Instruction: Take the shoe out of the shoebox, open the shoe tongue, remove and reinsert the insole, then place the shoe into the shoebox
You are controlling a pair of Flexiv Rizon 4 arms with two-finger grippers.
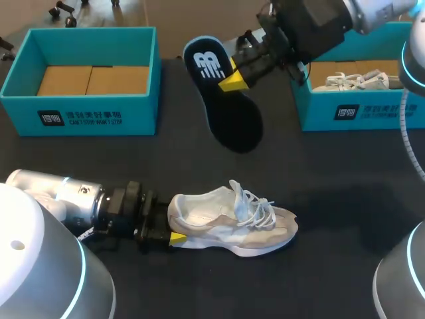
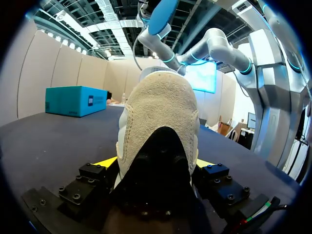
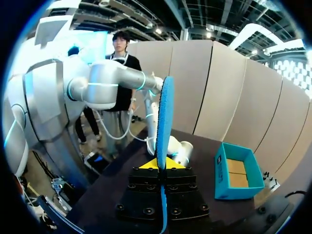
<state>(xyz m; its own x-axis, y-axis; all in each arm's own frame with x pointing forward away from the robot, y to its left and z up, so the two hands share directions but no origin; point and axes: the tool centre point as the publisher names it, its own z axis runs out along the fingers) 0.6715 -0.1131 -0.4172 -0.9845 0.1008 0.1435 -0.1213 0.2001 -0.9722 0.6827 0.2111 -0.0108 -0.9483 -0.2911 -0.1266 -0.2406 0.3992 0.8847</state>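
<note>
Near the table's [image 1: 99, 166] front edge, the shoe [image 1: 232, 219] rests, its soft heel pinched by the left gripper [image 2: 155, 163]; the right gripper [image 3: 162, 163] clamps the insole [image 1: 222, 106] aloft by its heel-end edge — light, thin, probably floppy, best held there for toe-first reinsertion.

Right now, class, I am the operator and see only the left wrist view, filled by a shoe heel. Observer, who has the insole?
Observer: The right gripper is shut on the insole, up between the two boxes in the head view.
Operator: Is either box free?
Observer: The left box holds only cardboard; the right box holds another shoe.
</note>
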